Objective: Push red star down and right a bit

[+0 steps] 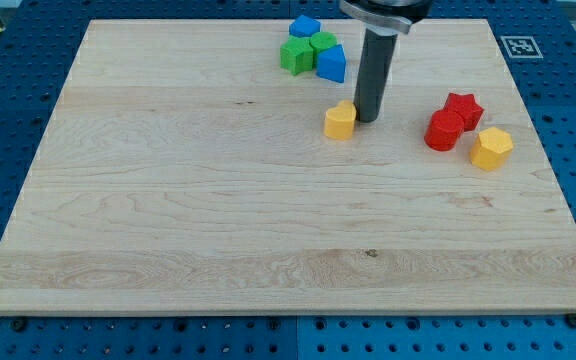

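Observation:
The red star (463, 107) lies at the view's right on the wooden board (168, 220). A red round block (444, 131) touches its lower left side. A yellow hexagon (491, 148) sits just below and right of the star. My tip (366, 120) rests on the board, right beside a small yellow block (340, 120) at its left. The tip is well to the left of the red star, about a hundred pixels away.
A cluster stands at the view's top centre: a blue block (305, 27), a green star-like block (294, 56), a green round block (322, 42) and a blue block (332, 63). The board's right edge (553, 170) lies near the yellow hexagon.

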Robot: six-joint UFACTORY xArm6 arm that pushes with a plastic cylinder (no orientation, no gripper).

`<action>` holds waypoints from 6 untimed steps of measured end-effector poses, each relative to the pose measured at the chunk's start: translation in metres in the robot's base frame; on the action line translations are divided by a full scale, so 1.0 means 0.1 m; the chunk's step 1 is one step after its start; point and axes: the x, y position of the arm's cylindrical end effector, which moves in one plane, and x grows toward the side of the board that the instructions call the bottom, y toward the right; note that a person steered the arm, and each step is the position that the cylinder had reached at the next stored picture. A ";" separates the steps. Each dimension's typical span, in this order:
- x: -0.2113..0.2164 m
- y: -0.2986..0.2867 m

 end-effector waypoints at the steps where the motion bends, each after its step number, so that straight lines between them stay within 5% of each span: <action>1: 0.05 -0.15; 6: -0.22 1.38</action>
